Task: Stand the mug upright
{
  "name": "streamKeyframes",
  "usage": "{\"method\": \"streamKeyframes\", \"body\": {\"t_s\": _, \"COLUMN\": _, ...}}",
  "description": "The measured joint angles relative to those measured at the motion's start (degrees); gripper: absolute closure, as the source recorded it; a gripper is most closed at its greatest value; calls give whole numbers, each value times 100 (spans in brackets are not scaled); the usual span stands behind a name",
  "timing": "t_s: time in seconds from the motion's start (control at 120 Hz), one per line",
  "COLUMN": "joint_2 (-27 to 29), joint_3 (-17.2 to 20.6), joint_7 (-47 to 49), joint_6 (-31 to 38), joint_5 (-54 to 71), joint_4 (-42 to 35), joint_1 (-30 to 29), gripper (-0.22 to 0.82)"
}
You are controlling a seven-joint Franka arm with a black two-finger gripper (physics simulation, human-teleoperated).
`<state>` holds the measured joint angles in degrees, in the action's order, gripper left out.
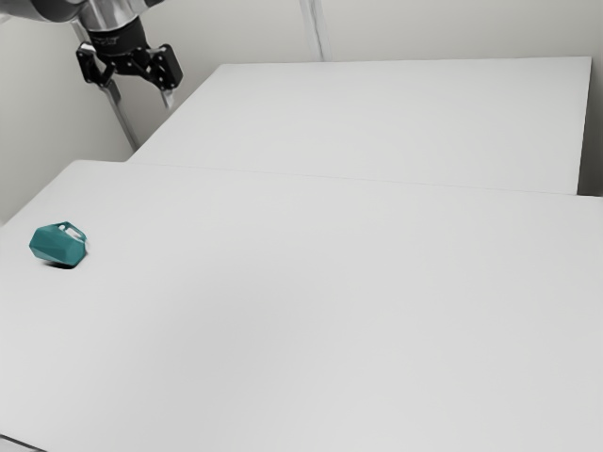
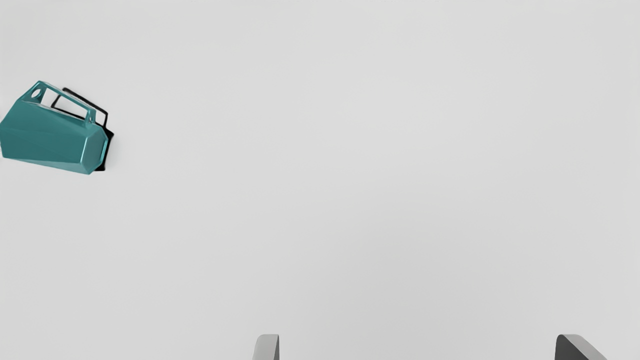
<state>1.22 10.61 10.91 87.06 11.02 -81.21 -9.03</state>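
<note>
The jaws of the gripper (image 2: 419, 336) stand wide apart with nothing between them, probably to leave room for a grasp. Well out beyond and below them, the teal mug (image 2: 50, 135) lies on its side on the table (image 1: 330, 282), its handle (image 2: 69, 96) raised, its flat facets likely keeping it from rolling.

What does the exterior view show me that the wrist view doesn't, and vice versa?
Exterior view: the black two-finger gripper up at the view's upper left, a second flat white surface beyond the table, and pale walls.

Wrist view: grey tips of the fingers spread wide apart, and a close look at the mug's flat, many-sided end face.

Both: the teal faceted mug with its loop handle, lying on its side on the white table.
</note>
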Motion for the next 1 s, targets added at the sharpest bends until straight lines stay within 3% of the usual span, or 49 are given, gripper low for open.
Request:
{"method": "streamKeyframes", "body": {"t_s": 0.283, "joint_2": 393, "joint_3": -45, "joint_7": 155, "joint_6": 419, "joint_5": -10, "joint_4": -727, "joint_1": 103, "gripper": 0}}
{"method": "streamKeyframes", "body": {"t_s": 0.525, "joint_2": 339, "joint_3": -42, "joint_7": 150, "joint_6": 634, "joint_5": -1018, "joint_4": -1114, "joint_1": -1225, "gripper": 0}}
{"method": "streamKeyframes", "body": {"t_s": 0.792, "joint_2": -505, "joint_3": -44, "joint_7": -677, "joint_6": 694, "joint_5": -2250, "joint_4": -937, "joint_1": -3063, "gripper": 0}}
{"method": "streamKeyframes", "body": {"t_s": 0.858, "joint_2": -937, "joint_3": -24, "joint_7": -978, "joint_6": 689, "joint_5": -2407, "joint_4": -643, "joint_1": -3514, "gripper": 0}}
{"method": "streamKeyframes", "body": {"t_s": 1.0, "joint_2": -1777, "joint_3": -11, "joint_7": -1635, "joint_6": 683, "joint_5": -2588, "joint_4": -24, "joint_1": -3954, "gripper": 0}}
